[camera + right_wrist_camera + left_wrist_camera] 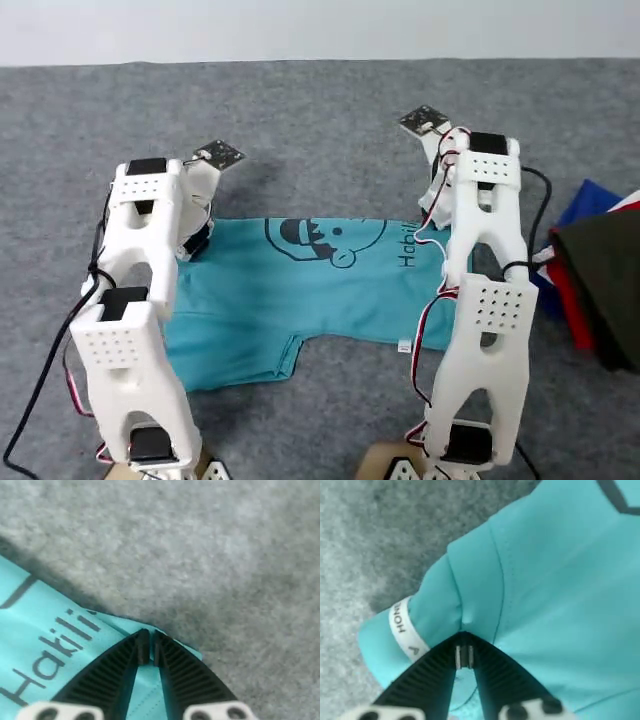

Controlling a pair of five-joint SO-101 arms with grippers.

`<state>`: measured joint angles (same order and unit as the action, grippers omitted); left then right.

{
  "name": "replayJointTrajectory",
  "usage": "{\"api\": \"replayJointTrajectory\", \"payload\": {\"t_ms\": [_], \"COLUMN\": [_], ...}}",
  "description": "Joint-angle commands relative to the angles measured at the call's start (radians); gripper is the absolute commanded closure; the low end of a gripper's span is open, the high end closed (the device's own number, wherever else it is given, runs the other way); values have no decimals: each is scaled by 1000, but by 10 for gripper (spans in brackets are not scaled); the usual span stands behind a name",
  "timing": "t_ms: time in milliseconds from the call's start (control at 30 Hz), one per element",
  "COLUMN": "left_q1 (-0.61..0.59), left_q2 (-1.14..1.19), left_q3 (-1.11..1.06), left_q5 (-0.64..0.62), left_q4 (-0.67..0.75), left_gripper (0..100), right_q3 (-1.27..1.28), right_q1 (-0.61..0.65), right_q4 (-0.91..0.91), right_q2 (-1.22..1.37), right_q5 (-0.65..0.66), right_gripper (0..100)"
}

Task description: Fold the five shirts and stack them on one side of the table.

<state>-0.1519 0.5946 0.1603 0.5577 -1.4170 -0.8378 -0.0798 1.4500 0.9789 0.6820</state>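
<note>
The teal shirt (pixel 300 290) lies folded in half on the grey table (pixel 320 110), between your two arms. Your left claw (pixel 464 655) is shut by the sleeve, with no cloth in it. Your right claw (pixel 149 647) is pinched on the shirt's edge by the black letters, though it is hard to see how much cloth it has. I think you are at the start of a fold. Next, lift both ends together and lay them over evenly. A pile of other shirts (pixel 595 285) sits at the table's edge, beside your right arm.
</note>
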Motion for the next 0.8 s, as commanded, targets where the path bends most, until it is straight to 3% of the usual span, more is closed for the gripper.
{"api": "replayJointTrajectory", "payload": {"t_ms": [0, 333, 600, 767], "left_q1": [-20, -18, -18, -12], "left_q2": [-8, -8, -9, -115], "left_q3": [44, 202, 433, 472], "left_q5": [8, 8, 8, 6], "left_q4": [-40, -189, -338, -336], "left_gripper": [996, 997, 997, 997], "right_q3": [-48, -247, -488, -565], "right_q1": [-59, -61, -21, 22], "right_q4": [-19, 28, 248, 346], "right_q2": [-12, -12, -10, -15], "right_q5": [-8, -61, -74, -77], "right_gripper": [960, 957, 954, 959]}}
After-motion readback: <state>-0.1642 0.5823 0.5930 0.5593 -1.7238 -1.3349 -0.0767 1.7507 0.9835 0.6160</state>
